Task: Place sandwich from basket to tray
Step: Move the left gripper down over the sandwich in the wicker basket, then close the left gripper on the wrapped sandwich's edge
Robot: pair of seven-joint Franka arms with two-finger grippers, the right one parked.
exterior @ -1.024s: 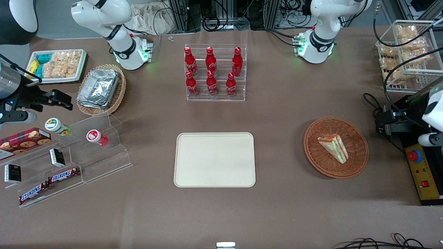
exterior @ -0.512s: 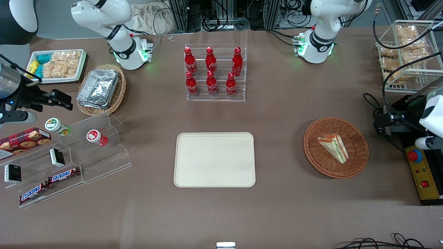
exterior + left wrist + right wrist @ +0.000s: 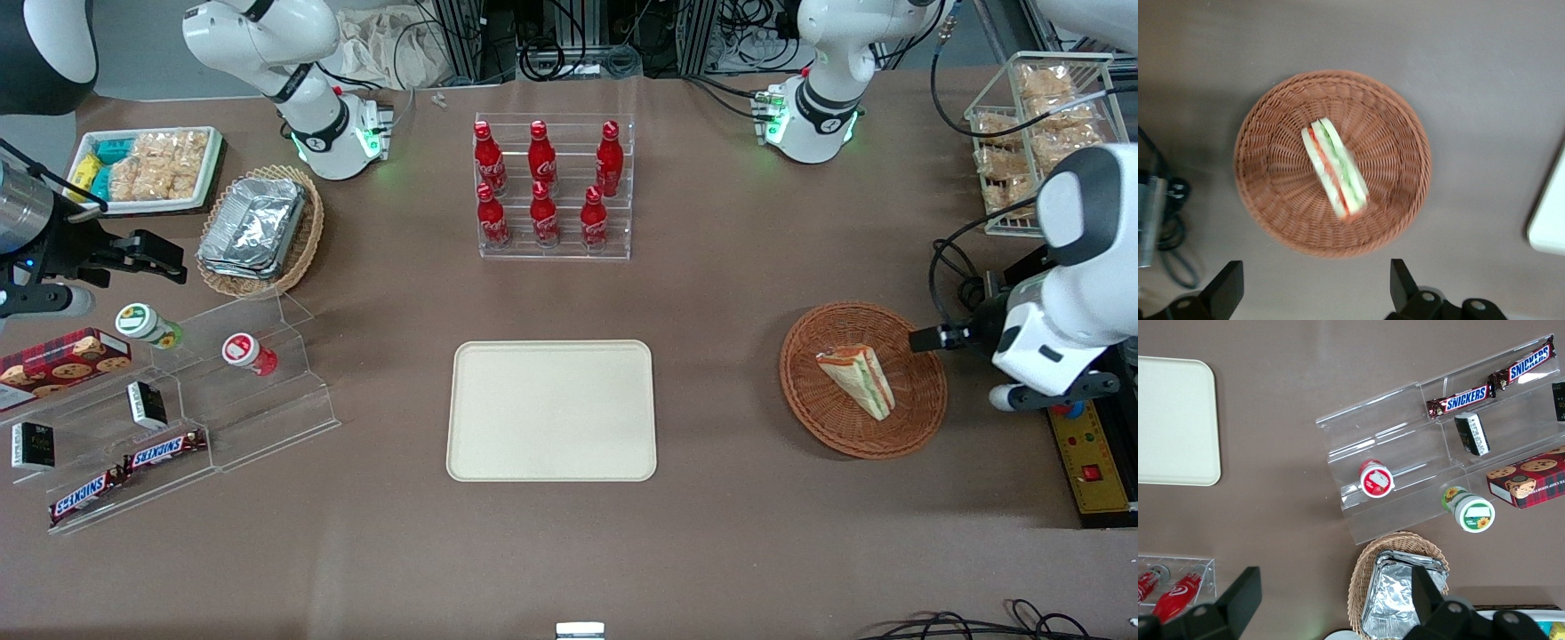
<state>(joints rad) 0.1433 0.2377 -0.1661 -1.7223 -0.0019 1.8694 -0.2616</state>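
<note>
Since the earlier frame the left arm has swung in from the table's working-arm end, so its gripper [image 3: 925, 339] now hangs at the rim of the basket [image 3: 813, 391], fingers [image 3: 1228, 288] spread wide and holding nothing. On the brown cloth-covered table [image 3: 729, 551], the sandwich [image 3: 858, 380] lies inside the basket, untouched, with the tray [image 3: 551, 411] well apart toward the parked arm's end. Farther from the front camera stands a clear rack [image 3: 556, 244] of 6 red bottles [image 3: 543, 184], and cables [image 3: 578, 53] crowd the table's edge there.
</note>
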